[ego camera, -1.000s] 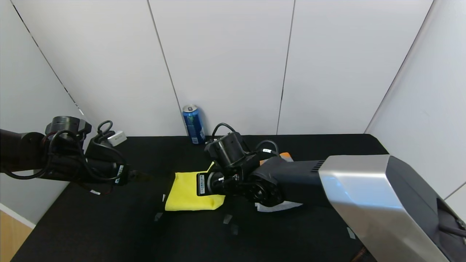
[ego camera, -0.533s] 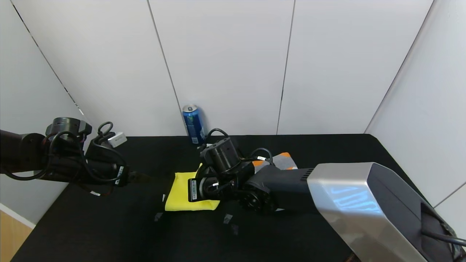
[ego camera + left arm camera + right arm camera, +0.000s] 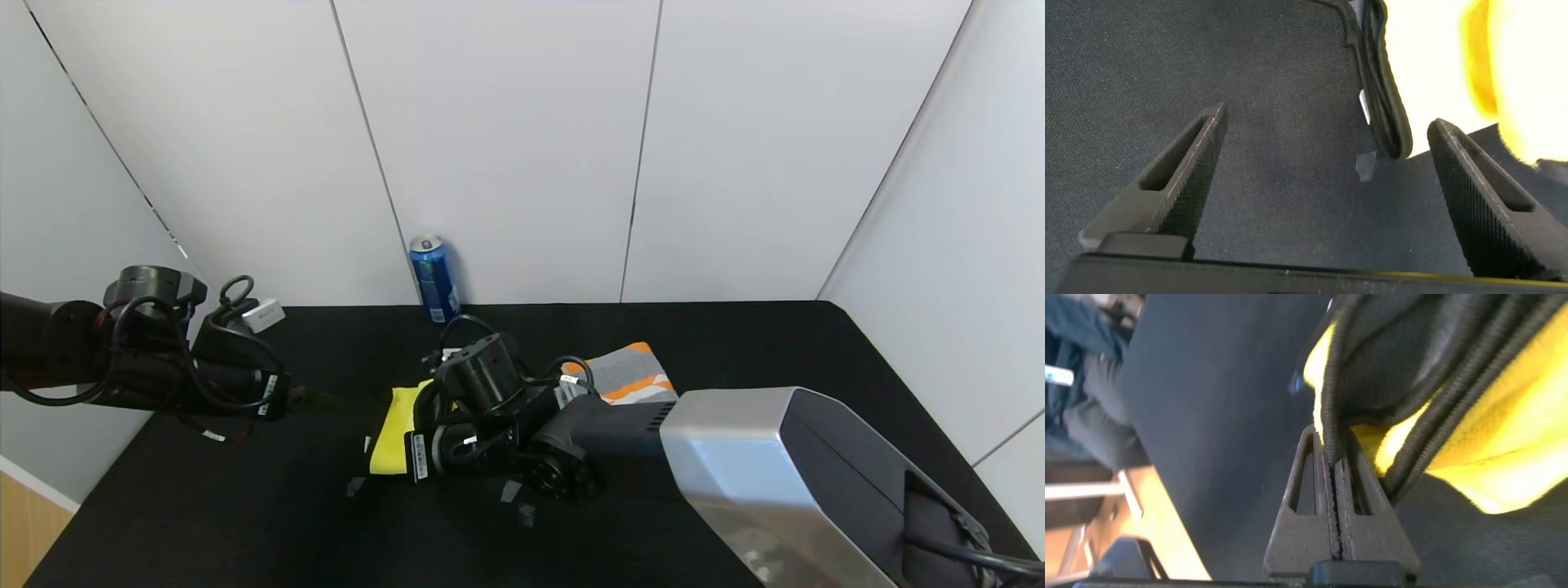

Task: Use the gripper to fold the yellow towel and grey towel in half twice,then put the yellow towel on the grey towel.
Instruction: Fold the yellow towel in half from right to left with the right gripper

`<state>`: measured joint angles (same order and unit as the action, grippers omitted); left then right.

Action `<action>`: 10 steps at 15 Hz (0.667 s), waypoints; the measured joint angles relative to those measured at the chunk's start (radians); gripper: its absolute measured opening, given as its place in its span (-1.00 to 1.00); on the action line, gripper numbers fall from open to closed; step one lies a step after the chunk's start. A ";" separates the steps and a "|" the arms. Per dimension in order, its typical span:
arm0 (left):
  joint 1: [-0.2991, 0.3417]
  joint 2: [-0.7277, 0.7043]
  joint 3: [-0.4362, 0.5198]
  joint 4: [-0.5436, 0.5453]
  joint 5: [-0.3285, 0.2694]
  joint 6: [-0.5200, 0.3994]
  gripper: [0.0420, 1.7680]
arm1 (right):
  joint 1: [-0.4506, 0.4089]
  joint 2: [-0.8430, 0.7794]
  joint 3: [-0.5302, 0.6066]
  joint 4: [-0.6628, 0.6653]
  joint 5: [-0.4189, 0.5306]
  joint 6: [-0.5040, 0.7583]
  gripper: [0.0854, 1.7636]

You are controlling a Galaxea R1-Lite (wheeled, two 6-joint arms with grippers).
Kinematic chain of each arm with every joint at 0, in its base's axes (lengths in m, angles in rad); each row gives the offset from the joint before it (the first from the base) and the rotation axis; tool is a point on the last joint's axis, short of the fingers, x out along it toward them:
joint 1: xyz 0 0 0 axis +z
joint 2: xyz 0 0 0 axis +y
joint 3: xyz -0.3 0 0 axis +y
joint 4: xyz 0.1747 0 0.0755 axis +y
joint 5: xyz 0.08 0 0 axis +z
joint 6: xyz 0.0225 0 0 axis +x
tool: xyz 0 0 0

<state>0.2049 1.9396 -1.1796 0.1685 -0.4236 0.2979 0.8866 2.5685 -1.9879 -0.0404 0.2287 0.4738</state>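
White wall panels close off the back of a black cloth-covered surface, where a blue can stands against the wall. Low over the middle, the right tool is clenched tight on an edge of the yellow towel, with a thin line of black hem running between its pressed fingertips. Most of that towel is hidden beneath the tool and its wrist; one strip shows on the side toward the left arm. Behind the wrist, farther toward the wall, lies the grey towel, its orange patches showing, apart from the yellow one. The left tool hangs released, fingers spread wide over bare cloth, just beside the yellow strip and holding nothing.

Both towels look light, limp and slack, so a pinched edge will probably trail the rest behind it and sag instead of keeping a crease. I judge the best hold to be at a corner or hem, where the layers are thin enough to pinch cleanly. Dragging could bunch the layers.
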 joint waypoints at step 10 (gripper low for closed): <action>0.001 0.009 0.006 -0.001 0.000 0.000 0.94 | 0.001 0.029 0.000 -0.041 0.084 -0.004 -0.20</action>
<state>0.2064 1.9483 -1.1738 0.1674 -0.4232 0.2979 0.8881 2.5972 -1.9879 -0.0811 0.3132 0.4700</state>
